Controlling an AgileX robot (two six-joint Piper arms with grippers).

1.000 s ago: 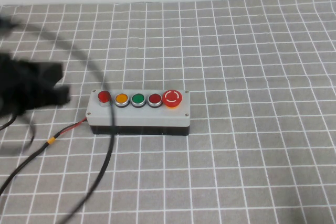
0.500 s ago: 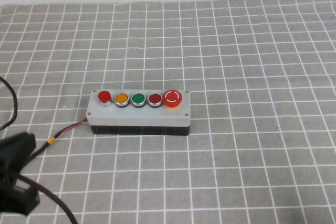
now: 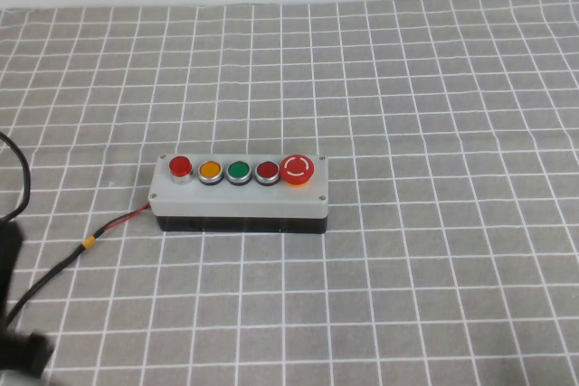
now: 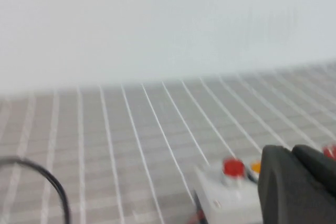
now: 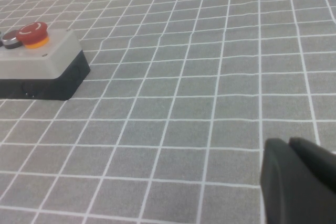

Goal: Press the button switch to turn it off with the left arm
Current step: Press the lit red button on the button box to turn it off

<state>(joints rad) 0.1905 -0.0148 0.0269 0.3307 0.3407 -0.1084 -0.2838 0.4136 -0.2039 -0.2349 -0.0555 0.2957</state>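
Grey white-gridded cloth — red mushroom button

**Grey gridded table carried a switch box**

The table wore grey cloth with white grid lines. The switch box sat near its centre. A black cable lay on the cloth, trailing from the box toward eight o'clock.

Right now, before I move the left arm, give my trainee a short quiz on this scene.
1. True or false: the left gripper touches the button box.
2. How many buttons are on the box's lid?
3. Which end holds the emergency-stop button: A) robot's left, B) robot's right?
Key: 1 false, it sits apart from the box, toward the robot's near left; 2 five; 3 B. The right gripper is over the checked cloth beyond that end.
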